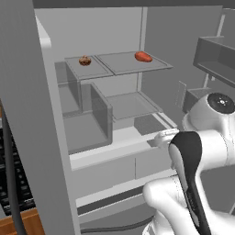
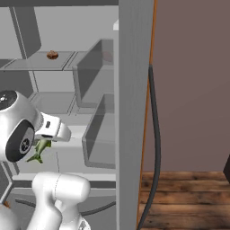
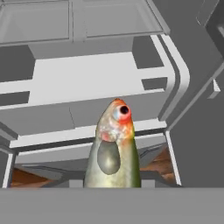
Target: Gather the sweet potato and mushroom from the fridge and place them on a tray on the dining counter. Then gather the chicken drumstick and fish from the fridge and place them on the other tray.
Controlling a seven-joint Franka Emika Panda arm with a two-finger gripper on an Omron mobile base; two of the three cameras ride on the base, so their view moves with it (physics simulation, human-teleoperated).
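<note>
Right now the claw [image 2: 41,148] grips the fish [image 3: 113,148] before the open fridge [image 1: 114,92].

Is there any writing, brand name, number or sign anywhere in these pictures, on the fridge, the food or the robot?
None: no readable word, number or sign on the fridge, its shelves, the fish, the sweet potato or the small brown item on the upper shelf.
</note>
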